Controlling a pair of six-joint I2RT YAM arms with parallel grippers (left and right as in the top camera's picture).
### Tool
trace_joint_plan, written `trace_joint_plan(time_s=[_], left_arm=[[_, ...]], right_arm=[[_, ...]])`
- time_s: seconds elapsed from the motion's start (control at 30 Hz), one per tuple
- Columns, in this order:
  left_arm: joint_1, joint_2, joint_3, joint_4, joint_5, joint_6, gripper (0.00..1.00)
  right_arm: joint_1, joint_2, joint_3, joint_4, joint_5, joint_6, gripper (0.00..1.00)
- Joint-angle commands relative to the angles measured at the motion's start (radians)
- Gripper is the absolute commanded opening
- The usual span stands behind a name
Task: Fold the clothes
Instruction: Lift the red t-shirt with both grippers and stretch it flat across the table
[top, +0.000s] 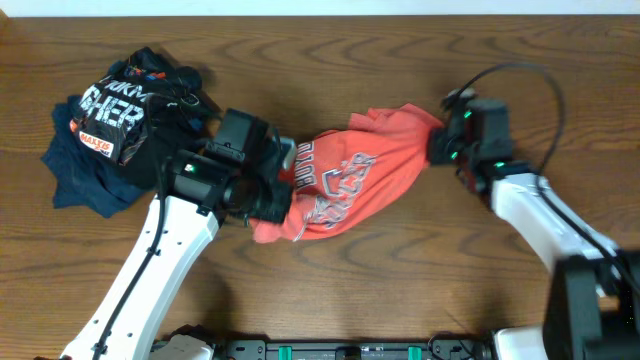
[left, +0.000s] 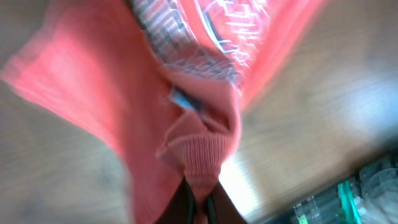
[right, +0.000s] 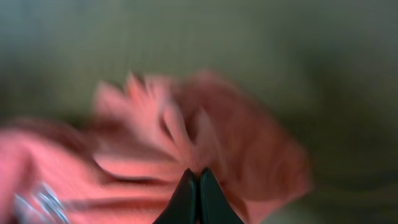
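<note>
Coral-red T-shirt (top: 370, 170): light, limp cotton, bunches readily, strung between both claws. Left claw (left: 199, 202) clamped on its ribbed band (left: 199, 152); right claw (right: 199, 180) pinched together on bunched fabric. Likely best held at hems or shoulders.

Dark wood-grain table (top: 330, 60), pale strip (top: 320, 5) beyond its far edge

Both arms I'm driving have white links: left arm (top: 150, 270) at lower left of the frame, right arm (top: 540, 215) at right. Each wrist is a black block with small green lights. A thin black cable (top: 515, 66) loops at upper right. Fingers (right: 186, 198) are black wedges.
</note>
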Motion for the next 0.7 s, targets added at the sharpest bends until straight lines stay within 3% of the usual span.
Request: trace_joint_plan(time_s=[0.0,0.07,0.2,0.37,0.67], left_arm=[[0.056,0.003,0.024,0.146,-0.204,-0.039,0.06],[0.111,0.003,0.064,0.288,-0.224,-0.039,0.06],[0.2,0.003,0.188,0.399,-0.224,-0.041,0.06],[0.255,0.002,0.309,0.386,-0.148,-0.05,0.06],[0.254,-0.002,0.314,0.254,-0.059,-0.05,0.06]], right_arm=[[-0.069,-0.127,0.154,-0.037,0.167,-0.004,0.01],[-0.114,-0.159,0.237,-0.1,0.166,-0.016,0.01],[-0.178,-0.172,0.349,-0.211,0.164,-0.016,0.01],[-0.209,-0.175,0.406,-0.344,0.164,-0.024,0.01],[-0.209,-0.176,0.406,-0.455,0.164,-0.024,0.01]])
